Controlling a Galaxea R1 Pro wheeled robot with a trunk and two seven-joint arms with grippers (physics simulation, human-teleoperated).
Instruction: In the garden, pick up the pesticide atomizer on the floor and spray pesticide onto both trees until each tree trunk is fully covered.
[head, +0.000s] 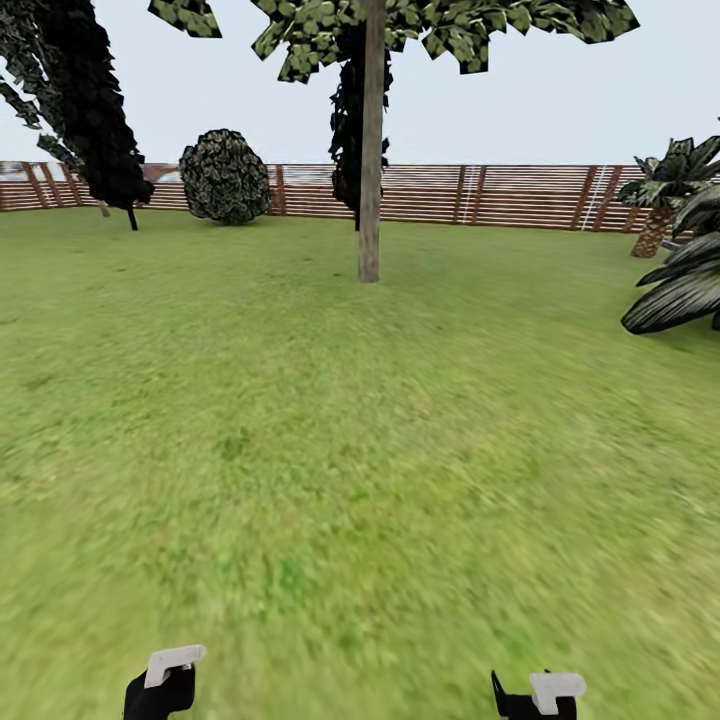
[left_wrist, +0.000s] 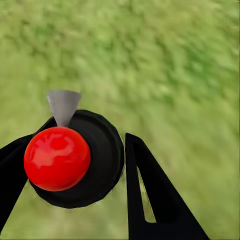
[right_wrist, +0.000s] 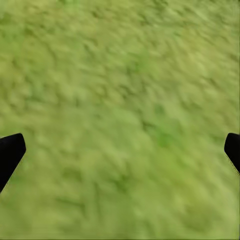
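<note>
My left tool (left_wrist: 75, 165) clamped on pesticide atomizer (left_wrist: 75, 160): red top, dark round body, grey nozzle, black fingers (left_wrist: 150, 200) either side. My right tool (right_wrist: 120, 155) spread wide, nothing between tips, blurred grass beneath. In head view both tools low over lawn (head: 350, 450), left tool (head: 165, 680), right tool (head: 540, 695). Lawn wide, green, patchy. Tree (head: 369, 140) with pale straight trunk well ahead, near lawn's far edge. Slatted brown fence (head: 500, 195) behind. Round bush (head: 225, 177), dark tree (head: 80, 100) far left; palm-like plants (head: 680, 250) at right edge. Pale sky above.
</note>
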